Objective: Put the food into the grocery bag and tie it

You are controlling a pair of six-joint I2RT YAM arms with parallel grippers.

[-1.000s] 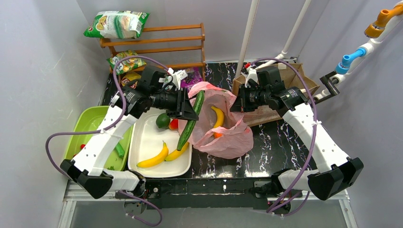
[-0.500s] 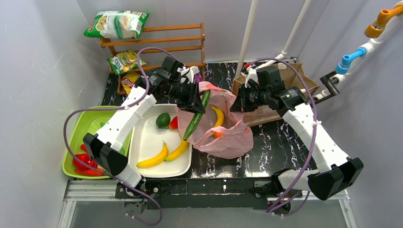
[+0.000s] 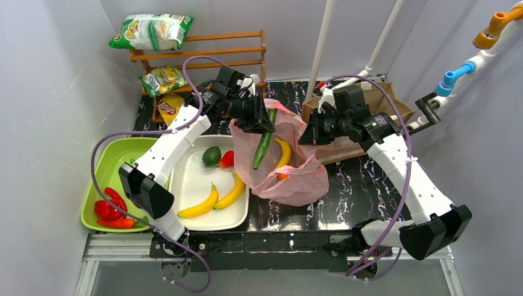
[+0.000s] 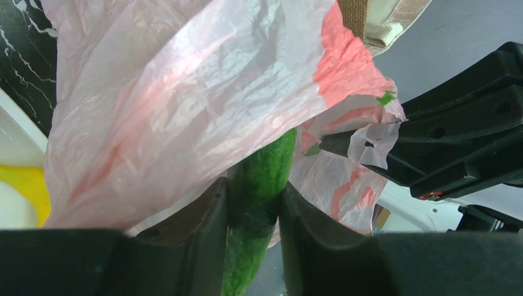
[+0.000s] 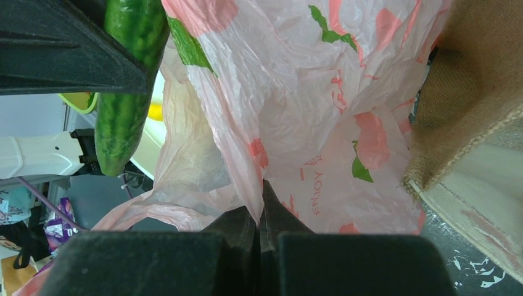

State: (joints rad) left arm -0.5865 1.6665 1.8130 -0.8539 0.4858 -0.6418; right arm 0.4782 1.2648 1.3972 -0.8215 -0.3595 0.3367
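Observation:
The pink grocery bag [image 3: 296, 179] lies open on the black table, with a yellow banana [image 3: 284, 151] and a bit of the orange [image 3: 282, 175] inside. My left gripper [image 3: 263, 123] is opening around a long green cucumber [image 3: 264, 140], which hangs tip-down over the bag's mouth. In the left wrist view the cucumber [image 4: 262, 179] sits between the fingers [image 4: 203, 228], with the bag [image 4: 185, 92] in front. My right gripper [image 3: 306, 132] is shut on the bag's right rim; the right wrist view shows the pink plastic [image 5: 308, 111] pinched between its fingertips [image 5: 262, 206].
A white tray [image 3: 185, 182] left of the bag holds two bananas [image 3: 200, 205], an avocado [image 3: 211, 156] and a red piece [image 3: 226, 159]. A green bin [image 3: 117, 160] holds red peppers [image 3: 111, 206]. A brown burlap bin [image 3: 382, 102] lies behind my right gripper. A wooden rack [image 3: 203, 52] holds chip bags.
My left arm swung right and back with the cucumber, from above the tray to over the bag's mouth. The right gripper kept its hold on the rim.

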